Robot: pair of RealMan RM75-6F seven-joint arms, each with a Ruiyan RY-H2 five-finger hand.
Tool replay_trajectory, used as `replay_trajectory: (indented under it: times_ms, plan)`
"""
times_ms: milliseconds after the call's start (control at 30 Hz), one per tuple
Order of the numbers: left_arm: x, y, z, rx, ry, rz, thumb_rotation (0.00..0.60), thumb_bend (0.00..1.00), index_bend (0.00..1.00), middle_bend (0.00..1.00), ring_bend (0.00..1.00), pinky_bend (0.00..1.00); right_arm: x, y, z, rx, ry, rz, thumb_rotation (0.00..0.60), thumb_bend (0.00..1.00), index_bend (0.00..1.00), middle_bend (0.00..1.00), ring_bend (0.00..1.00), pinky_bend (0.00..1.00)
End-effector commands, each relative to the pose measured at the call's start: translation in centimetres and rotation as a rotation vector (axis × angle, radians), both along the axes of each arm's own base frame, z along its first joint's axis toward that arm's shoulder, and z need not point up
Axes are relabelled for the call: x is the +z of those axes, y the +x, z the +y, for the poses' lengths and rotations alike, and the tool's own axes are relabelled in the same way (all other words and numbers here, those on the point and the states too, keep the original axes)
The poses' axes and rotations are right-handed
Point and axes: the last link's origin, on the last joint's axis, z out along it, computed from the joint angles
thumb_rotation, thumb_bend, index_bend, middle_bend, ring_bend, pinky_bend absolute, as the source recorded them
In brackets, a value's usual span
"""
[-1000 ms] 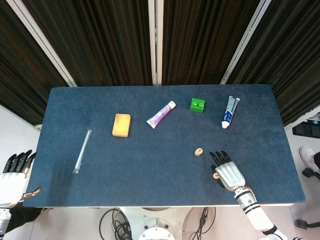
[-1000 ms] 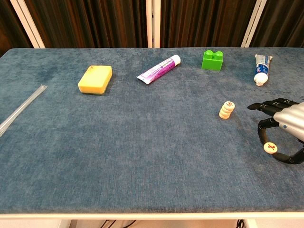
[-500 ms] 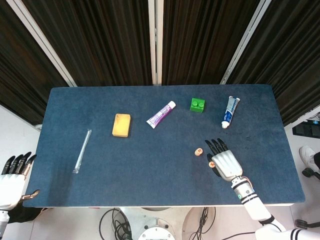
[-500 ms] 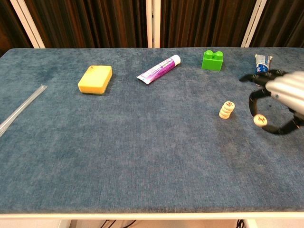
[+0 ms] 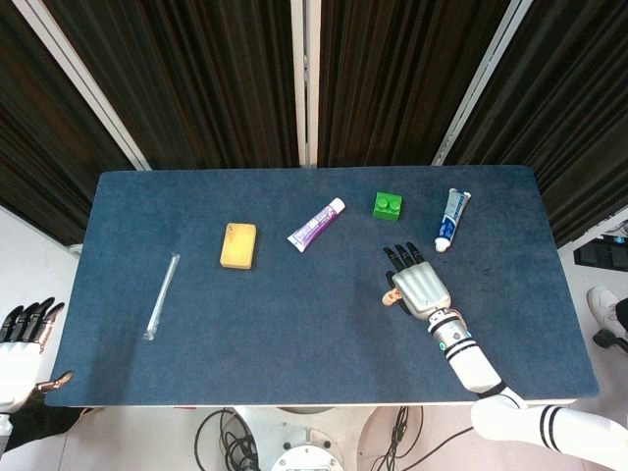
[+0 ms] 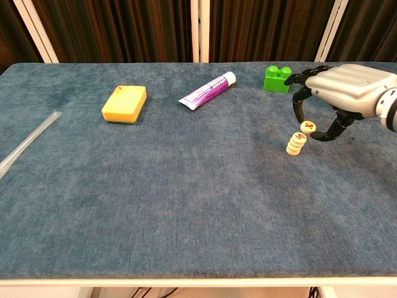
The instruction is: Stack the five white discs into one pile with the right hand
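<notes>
A short pile of white discs (image 6: 296, 143) stands on the blue table right of centre; in the head view only its edge shows as a disc pile (image 5: 391, 297) beside my right hand. My right hand (image 6: 338, 93) (image 5: 416, 283) hovers over the pile and pinches one white disc with a red mark (image 6: 308, 127) between thumb and a finger, just above and slightly right of the pile's top. My left hand (image 5: 22, 339) hangs off the table's left front corner, fingers apart, holding nothing.
A green block (image 6: 277, 79) and a blue-white toothpaste tube (image 5: 450, 219) lie behind my right hand. A purple tube (image 6: 207, 90) and a yellow sponge (image 6: 124, 103) lie further left. A clear straw (image 5: 162, 295) lies near the left edge.
My right hand has carried the marked disc from the front right of the table up and leftward to just above the pile. The left hand has barely moved.
</notes>
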Motion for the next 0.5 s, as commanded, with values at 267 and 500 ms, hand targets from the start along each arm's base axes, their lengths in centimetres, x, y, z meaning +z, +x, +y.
replay_trajectory:
  times_ms: [267,500]
  plan:
    - [-0.04,0.23,0.23,-0.014,0.004,-0.002,0.6,0.03,0.0,0.0,0.0,0.0,-1.38,0.75,-0.6,-0.015,0.018,0.024,0.6,0.24,0.51,0.07,0.0,0.0]
    - [-0.15,0.13,0.22,-0.007,0.0,-0.002,0.6,0.03,0.0,0.0,0.0,0.0,-1.28,0.74,-0.58,-0.022,0.014,0.026,0.6,0.24,0.51,0.07,0.0,0.0]
